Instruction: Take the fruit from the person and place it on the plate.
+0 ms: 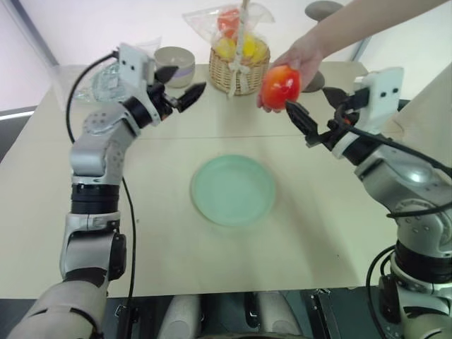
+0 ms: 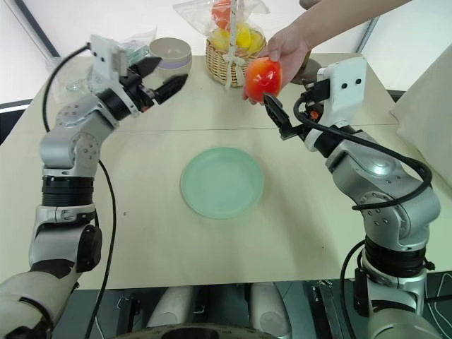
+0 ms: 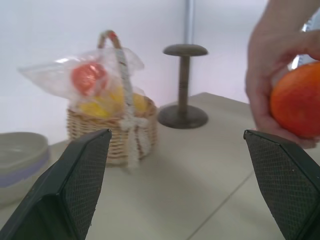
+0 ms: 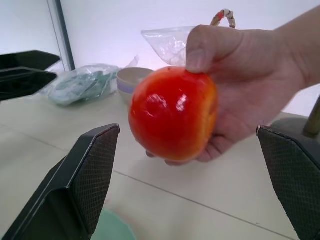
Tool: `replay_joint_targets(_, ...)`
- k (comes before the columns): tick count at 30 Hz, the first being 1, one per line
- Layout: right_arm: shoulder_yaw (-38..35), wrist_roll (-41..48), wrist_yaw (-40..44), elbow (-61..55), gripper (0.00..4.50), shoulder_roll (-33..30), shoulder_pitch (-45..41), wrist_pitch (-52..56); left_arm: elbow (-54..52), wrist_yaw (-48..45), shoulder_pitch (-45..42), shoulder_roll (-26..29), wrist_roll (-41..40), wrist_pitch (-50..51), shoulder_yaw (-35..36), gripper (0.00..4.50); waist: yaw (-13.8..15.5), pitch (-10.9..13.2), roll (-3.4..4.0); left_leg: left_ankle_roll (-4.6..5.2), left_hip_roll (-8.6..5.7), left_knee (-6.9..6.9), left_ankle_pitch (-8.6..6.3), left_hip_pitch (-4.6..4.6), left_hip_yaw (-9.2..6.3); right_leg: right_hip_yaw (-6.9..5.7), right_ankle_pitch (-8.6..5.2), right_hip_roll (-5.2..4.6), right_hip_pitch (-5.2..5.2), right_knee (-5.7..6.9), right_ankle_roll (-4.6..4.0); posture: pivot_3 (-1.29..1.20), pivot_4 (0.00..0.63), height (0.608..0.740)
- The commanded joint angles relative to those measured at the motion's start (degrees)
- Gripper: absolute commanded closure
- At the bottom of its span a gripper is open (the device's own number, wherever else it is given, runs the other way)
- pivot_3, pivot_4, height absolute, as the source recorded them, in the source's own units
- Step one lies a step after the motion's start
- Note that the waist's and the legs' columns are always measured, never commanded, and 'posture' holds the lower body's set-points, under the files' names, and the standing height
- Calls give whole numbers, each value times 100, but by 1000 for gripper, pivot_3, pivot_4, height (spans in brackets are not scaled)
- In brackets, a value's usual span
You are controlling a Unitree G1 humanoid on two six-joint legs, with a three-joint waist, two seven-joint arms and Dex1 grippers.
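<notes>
The right tool [image 1: 316,115], its two black textured fingers spread wide apart, points at one glossy round red-orange fruit [image 1: 281,86] held in the person's hand [image 1: 302,58] above the bench [image 1: 162,233]. The left tool [image 1: 179,86] is likewise spread, empty. One smooth, round mint-green plate [image 1: 233,190] lies bare between the arms, open bench around it.

fruit [image 1: 281,86] 1 | plate [image 1: 233,189] 1 | basket [image 1: 238,70] 1 (wrapped fruits inside) | bowl [image 1: 174,66] 1

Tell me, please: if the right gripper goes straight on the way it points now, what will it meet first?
Most likely the fruit in the person's hand: it sits centred ahead of the right gripper, whose jaws stand open. How far ahead is unclear.
</notes>
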Motion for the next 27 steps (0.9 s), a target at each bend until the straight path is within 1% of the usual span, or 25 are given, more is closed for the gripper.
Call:
replay_joint_targets(1, -13, -264, -59, 211, 0, 178, -285, -194, -328, 140, 25, 5, -85, 8, 124, 67, -3, 0, 0, 0, -2, 1, 0, 0, 0, 0, 0, -2, 0, -1, 0, 0, 150, 740)
replay_joint_targets(4, 109, -475, 13, 416, 0, 310, -401, -262, -549, 24, 158, 46, -201, 158, 80, 67, -36, 0, 0, 0, -1, -1, 0, -1, 0, -2, 0, -1, -2, -1, 0, 0, 150, 740)
replay_joint_targets(6, 157, -568, 68, 499, 0, 362, -441, -290, -845, -360, 331, 186, -512, 493, 13, 67, -47, 0, 0, 0, 2, -2, 0, -5, -1, -1, 0, 3, -8, 1, 0, 0, 150, 740)
replay_joint_targets(8, 202, -636, 103, 557, 0, 439, -499, -295, -1236, -892, 562, 411, -810, 696, -64, 67, -78, 1, 2, 0, 5, -4, 0, -6, 0, 0, 0, 6, -10, 2, 0, 0, 150, 740)
replay_joint_targets(12, 297, -731, 120, 602, 0, 651, -651, -263, -1612, -1660, 815, 1000, -1305, 1183, -11, 67, -95, 2, 4, -1, 11, -7, 0, -6, 0, 1, 0, 11, -17, 7, -1, 0, 150, 740)
replay_joint_targets(16, 327, -783, 127, 583, 0, 846, -757, -204, -1748, -2147, 1015, 1548, -1389, 1274, -33, 67, -81, 1, 5, -1, 12, -6, 1, -3, -1, 1, 0, 13, -16, 8, -2, 0, 150, 740)
replay_joint_targets(18, 354, -814, 129, 590, 0, 933, -809, -184, -1720, -2290, 1051, 1723, -1401, 1277, 1, 67, -62, 1, 5, -1, 11, -6, 1, -4, 0, 0, 0, 12, -15, 7, -2, 0, 150, 740)
replay_joint_targets(27, 536, -1072, 259, 807, 0, 1225, -872, -279, -1678, -2216, 896, 1750, -1406, 1213, -13, 67, -74, 2, 6, -1, 9, -6, 0, -7, -1, -1, 0, 10, -16, 5, -2, 0, 150, 740)
